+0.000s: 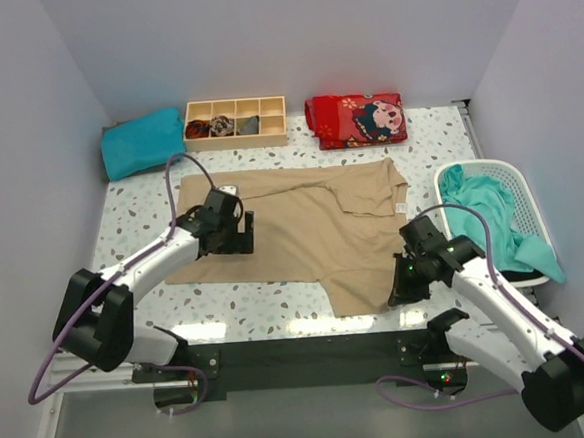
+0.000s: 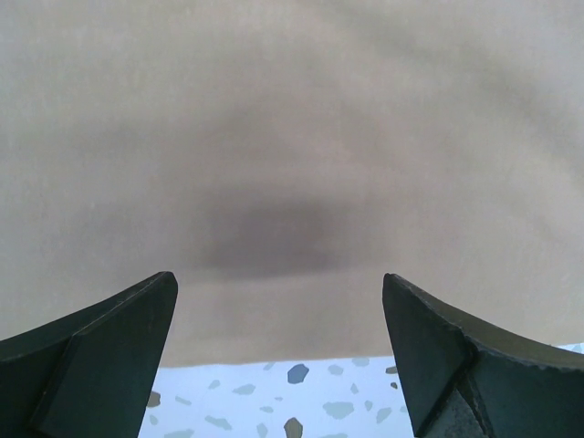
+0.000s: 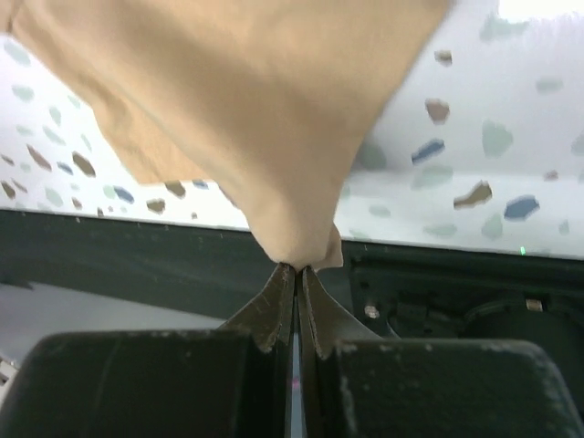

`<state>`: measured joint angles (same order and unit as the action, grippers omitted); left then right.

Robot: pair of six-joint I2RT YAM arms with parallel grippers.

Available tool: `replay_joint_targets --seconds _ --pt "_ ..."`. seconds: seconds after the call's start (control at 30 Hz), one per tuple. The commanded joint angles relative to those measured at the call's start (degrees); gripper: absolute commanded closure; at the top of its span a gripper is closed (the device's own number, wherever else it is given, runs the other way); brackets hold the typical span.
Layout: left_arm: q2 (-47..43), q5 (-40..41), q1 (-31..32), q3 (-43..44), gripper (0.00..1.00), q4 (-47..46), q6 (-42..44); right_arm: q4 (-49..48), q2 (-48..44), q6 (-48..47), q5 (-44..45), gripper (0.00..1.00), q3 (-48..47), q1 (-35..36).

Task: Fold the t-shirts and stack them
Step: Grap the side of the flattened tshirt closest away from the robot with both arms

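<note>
The tan t-shirt [image 1: 303, 228] lies spread mid-table, its left part hidden under the left gripper [image 1: 239, 235]. A white tag [image 1: 402, 207] at its right edge is too small to read. The left arm reaches forward, its jaws wide apart over the cloth and holding nothing. The right gripper [image 3: 297, 272], angled low, is clamped on the shirt's near right corner. At right, teal t-shirts [image 1: 487, 210] spill from a white basket [image 1: 514, 171].

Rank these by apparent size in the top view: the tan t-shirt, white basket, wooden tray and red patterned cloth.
1. tan t-shirt, clearly the largest.
2. white basket.
3. red patterned cloth and wooden tray: about alike, so not ranked against each other. Both lie farther from the camera.
</note>
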<state>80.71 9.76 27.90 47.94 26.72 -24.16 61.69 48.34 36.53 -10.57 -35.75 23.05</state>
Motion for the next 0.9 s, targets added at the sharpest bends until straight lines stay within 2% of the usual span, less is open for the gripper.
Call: replay_joint_targets --seconds 0.0,0.13,0.27,0.4,0.53,0.67,0.87 --pt "-4.32 1.75 0.05 -1.45 0.00 4.21 -4.13 -12.89 6.49 0.47 0.38 1.00 0.24 0.24" --pt "-7.57 4.91 0.05 -1.27 0.00 11.23 -7.64 -16.34 10.28 -0.76 1.07 1.00 -0.72 0.15" --pt "-12.22 10.01 -0.21 -2.94 0.00 14.23 -13.26 -17.39 12.74 -2.96 0.73 1.00 -2.48 0.24" --pt "-16.45 10.10 -1.18 -5.84 0.00 12.30 -19.58 -19.76 15.20 -6.64 -1.03 1.00 -3.98 0.15" --pt "-21.28 12.12 -5.47 -7.60 0.00 13.26 -23.64 -20.47 18.54 -9.98 -1.82 1.00 -6.69 0.15" --pt "-26.99 13.44 -9.87 -9.79 0.00 11.69 -24.79 -21.17 20.92 -12.44 -3.05 1.00 -8.20 0.15" --pt "-29.56 11.78 -14.89 -13.49 0.00 7.65 -24.18 -21.61 23.91 -14.30 -2.88 1.00 -9.95 0.24"
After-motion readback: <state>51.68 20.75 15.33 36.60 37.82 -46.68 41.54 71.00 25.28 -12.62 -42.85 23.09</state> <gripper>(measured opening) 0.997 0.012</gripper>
